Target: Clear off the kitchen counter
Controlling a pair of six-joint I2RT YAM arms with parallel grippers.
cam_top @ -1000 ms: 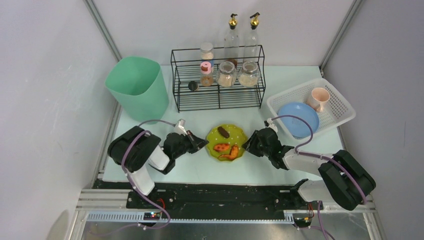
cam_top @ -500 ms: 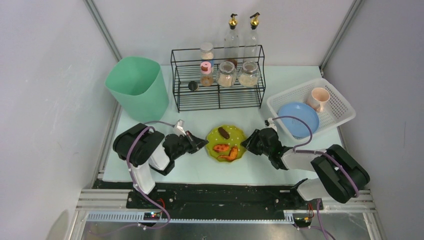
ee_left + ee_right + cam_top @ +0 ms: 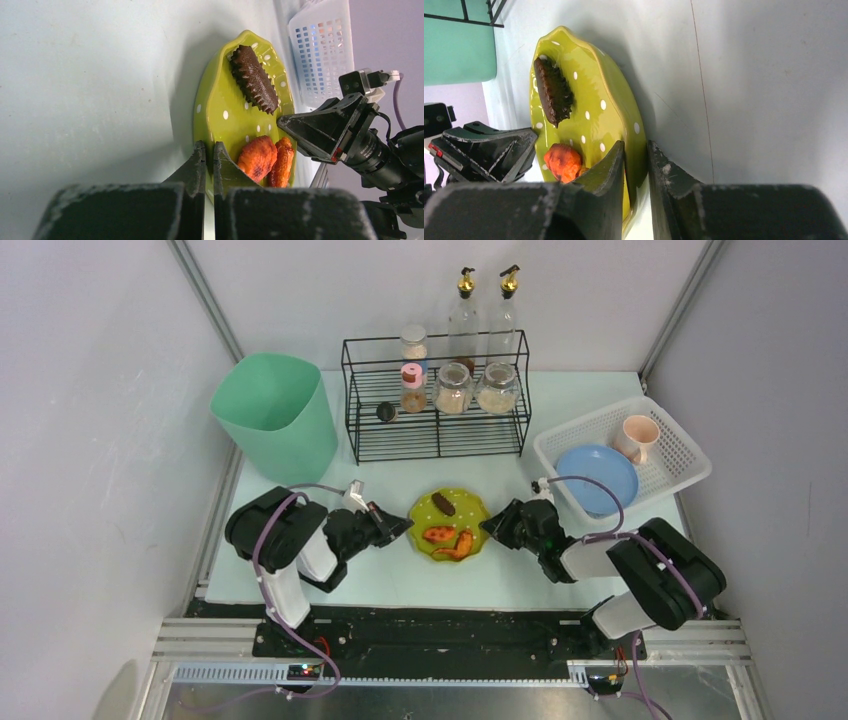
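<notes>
A green dotted plate (image 3: 425, 518) sits on the kitchen counter (image 3: 400, 475), near its front edge. On it lie a dark brown ridged piece (image 3: 446, 505) and two orange pieces (image 3: 443, 534). My left gripper (image 3: 405, 527) is shut on the plate's left rim; in the left wrist view its fingertips (image 3: 210, 146) pinch the rim of the plate (image 3: 220, 107). My right gripper (image 3: 490, 528) is at the right rim. In the right wrist view its jaws (image 3: 635, 144) straddle the edge of the plate (image 3: 594, 125), one finger inside and one outside, with a thin gap left.
A mint green bin (image 3: 275, 415) stands at the back left. Behind the plate a black wire rack (image 3: 435, 440) holds jars, with two bottles behind it. At the right, a white slatted basket (image 3: 680, 455) holds a blue plate (image 3: 597, 478) and a pink cup (image 3: 638, 437).
My right gripper has stayed at the plate's right rim and its jaws have narrowed around it. The left gripper keeps its hold on the left rim.
</notes>
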